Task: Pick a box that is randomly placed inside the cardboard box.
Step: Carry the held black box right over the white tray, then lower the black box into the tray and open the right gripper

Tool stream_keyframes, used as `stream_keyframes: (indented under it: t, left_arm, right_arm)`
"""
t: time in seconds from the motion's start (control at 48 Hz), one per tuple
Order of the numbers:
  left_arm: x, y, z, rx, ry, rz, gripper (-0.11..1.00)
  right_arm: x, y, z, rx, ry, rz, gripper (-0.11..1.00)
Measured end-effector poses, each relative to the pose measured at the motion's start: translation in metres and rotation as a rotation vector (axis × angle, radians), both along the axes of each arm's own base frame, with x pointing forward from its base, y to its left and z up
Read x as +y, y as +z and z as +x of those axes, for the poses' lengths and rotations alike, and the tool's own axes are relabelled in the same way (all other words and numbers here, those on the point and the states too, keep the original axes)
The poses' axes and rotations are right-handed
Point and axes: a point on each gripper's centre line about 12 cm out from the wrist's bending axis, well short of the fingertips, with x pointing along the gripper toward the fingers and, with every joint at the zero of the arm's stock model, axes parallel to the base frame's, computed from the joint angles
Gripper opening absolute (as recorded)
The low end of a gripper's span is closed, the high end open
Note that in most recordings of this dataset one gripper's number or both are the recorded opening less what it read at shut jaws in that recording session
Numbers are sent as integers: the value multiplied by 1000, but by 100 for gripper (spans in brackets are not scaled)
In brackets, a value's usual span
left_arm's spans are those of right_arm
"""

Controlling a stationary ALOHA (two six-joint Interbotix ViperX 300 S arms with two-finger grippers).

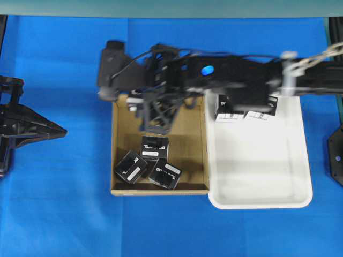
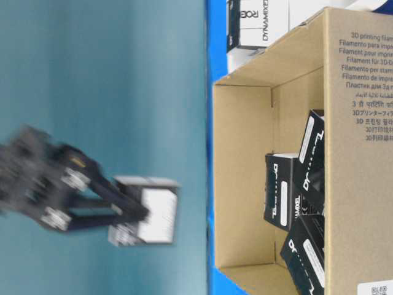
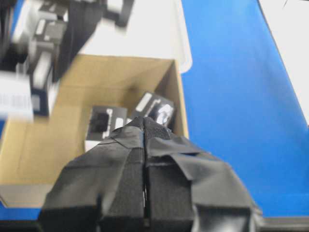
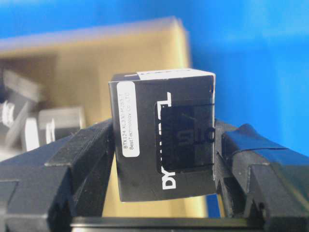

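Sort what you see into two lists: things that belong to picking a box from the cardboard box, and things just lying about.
Belong:
held black box
right gripper
cardboard box
three black boxes left inside

Lying about:
white plastic tray
boxes in the tray
left gripper, shut
blue table cover

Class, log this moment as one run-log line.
right pincer: shut on black box | above cardboard box | left pincer: shut, idle

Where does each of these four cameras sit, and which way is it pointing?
Overhead: looks straight down on carton, tray, both arms.
Table-level: sideways view into the carton, right pincer holding a box.
Left wrist: over its shut pincer toward the carton.
Right wrist: along its pincer, clamped on the box.
Shared: all show the carton.
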Motion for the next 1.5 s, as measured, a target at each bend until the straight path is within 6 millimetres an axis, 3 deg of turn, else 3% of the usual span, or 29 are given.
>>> stream_keyframes:
  t: [0.125, 0.25, 0.458, 0.77, 1.062, 1.499]
  left_arm:
    - [0, 1, -1, -3, 0, 0, -7]
    - [0, 2, -2, -9, 0, 0, -7]
    - [0, 3, -2, -14, 0, -1, -7]
    - [0, 3, -3, -17, 0, -1, -7]
    - [0, 4, -3, -20, 0, -1, -7]
    - [0, 4, -3, -20, 0, -1, -7]
  right_arm:
    - [2, 19, -26, 1, -5, 0, 65]
    - [4, 22, -53, 23, -10, 3, 65]
    - [9, 11, -97, 76, -13, 13, 65]
    - [14, -15, -147, 134, -10, 19, 65]
    - [20, -50, -172, 135, 13, 29, 65]
    - [36, -98, -182, 94, 58, 81, 65]
